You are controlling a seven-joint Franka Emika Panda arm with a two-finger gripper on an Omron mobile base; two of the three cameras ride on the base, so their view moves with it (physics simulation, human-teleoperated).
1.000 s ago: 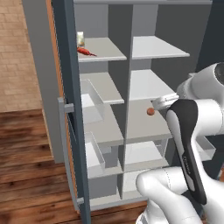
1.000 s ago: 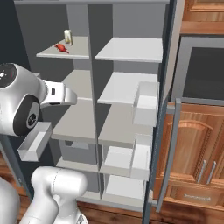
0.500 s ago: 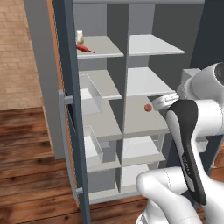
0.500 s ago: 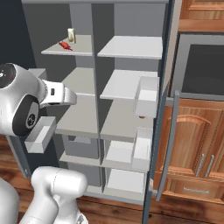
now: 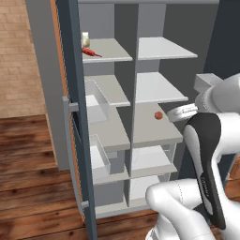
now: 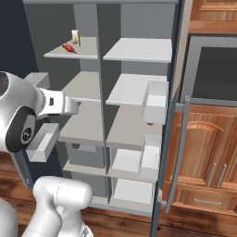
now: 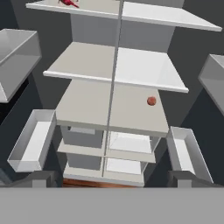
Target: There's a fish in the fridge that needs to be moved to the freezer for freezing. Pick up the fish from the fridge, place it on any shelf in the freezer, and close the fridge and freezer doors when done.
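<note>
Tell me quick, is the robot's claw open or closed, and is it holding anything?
Gripper: open and holding nothing; its two fingertips stand wide apart, facing the shelves.

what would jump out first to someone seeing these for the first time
The tall slate-grey appliance stands wide open, both doors swung out, pale shelves mostly bare. A red fish lies on the top left shelf beside a small pale container, and a small reddish ball sits on a middle right shelf.

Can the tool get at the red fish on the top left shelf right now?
Probably yes: both doors stand open and nothing blocks the fish on the top shelf. The tool points lower, though, so the arm must rise.
</note>
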